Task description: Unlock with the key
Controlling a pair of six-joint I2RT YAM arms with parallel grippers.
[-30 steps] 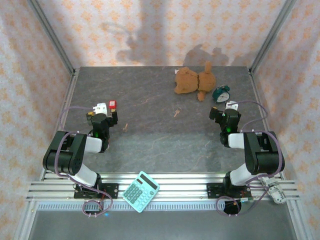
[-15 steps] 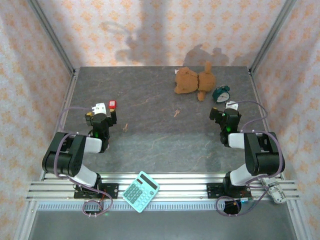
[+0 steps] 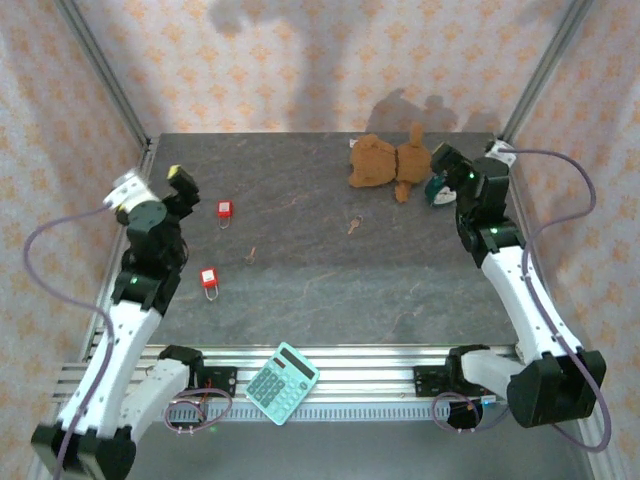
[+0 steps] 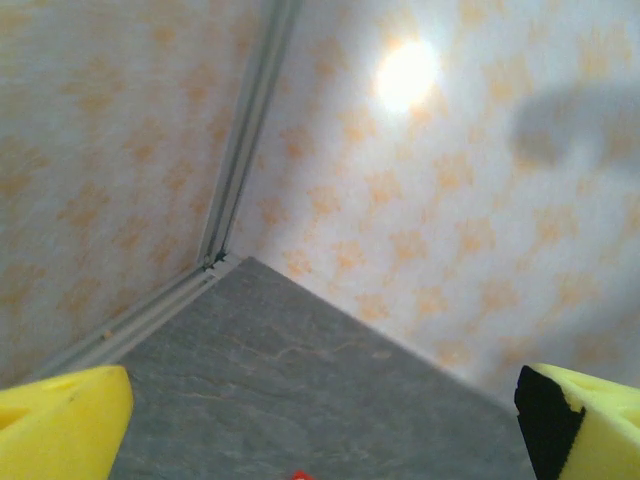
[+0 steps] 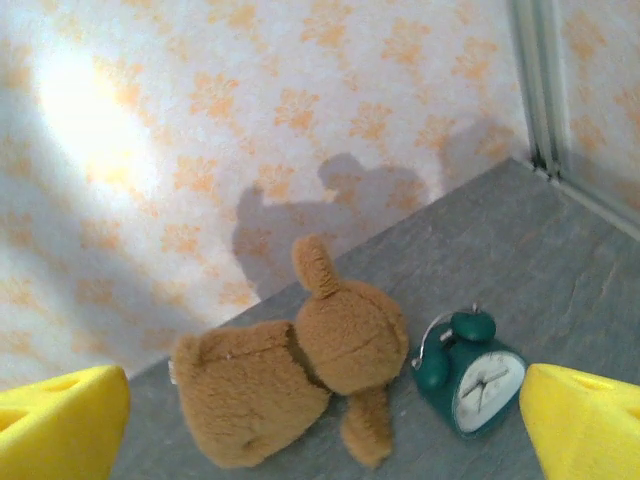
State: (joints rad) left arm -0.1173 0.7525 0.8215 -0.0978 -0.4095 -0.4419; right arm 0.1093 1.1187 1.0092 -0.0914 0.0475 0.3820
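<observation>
Both my pincers hang high and gape wide, holding nothing: my left pincer (image 4: 325, 425) faces the far left corner, and my right pincer (image 5: 325, 425) looks over the teddy bear (image 5: 290, 380) and green alarm clock (image 5: 468, 375). The key (image 3: 354, 225) lies mid-table, well apart from the far padlock (image 3: 225, 209) and near padlock (image 3: 209, 278), both red, on my left. I judge the right should drop straight onto the key, straddling its bow so the blade juts free, while the left steadies a padlock. The table (image 3: 300, 300) is hard grey stone-look, so a flat key may skid. Orange-flowered walls and metal corner posts close me in.
</observation>
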